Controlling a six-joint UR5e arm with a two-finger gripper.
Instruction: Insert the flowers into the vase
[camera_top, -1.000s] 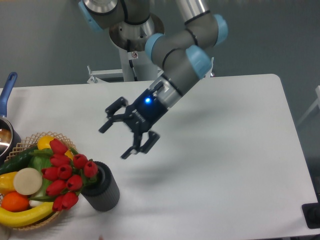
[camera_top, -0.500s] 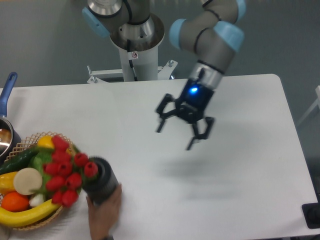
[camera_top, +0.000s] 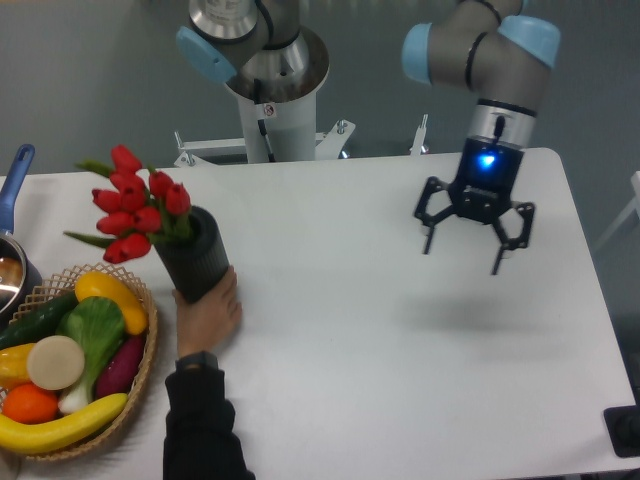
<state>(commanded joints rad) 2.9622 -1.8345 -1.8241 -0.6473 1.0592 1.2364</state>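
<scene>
The flowers (camera_top: 135, 205), red tulips with green leaves, stick out of the mouth of the vase (camera_top: 197, 256) and lean to the left. The dark grey ribbed vase stands tilted at the left of the table, with a person's hand (camera_top: 207, 315) around its base. My gripper (camera_top: 463, 260) hangs open and empty above the right side of the table, far from the vase, its fingers pointing to the front and slanting down.
A wicker basket (camera_top: 132, 396) of fake fruit and vegetables sits at the front left. A pot with a blue handle (camera_top: 14, 182) is at the left edge. The robot base (camera_top: 272, 95) stands behind the table. A sleeved arm (camera_top: 200, 435) reaches in from the front.
My gripper has swung from the table's middle to the right side, staying open. A hand has come in, moved the vase with the flowers back from the basket and holds it.
</scene>
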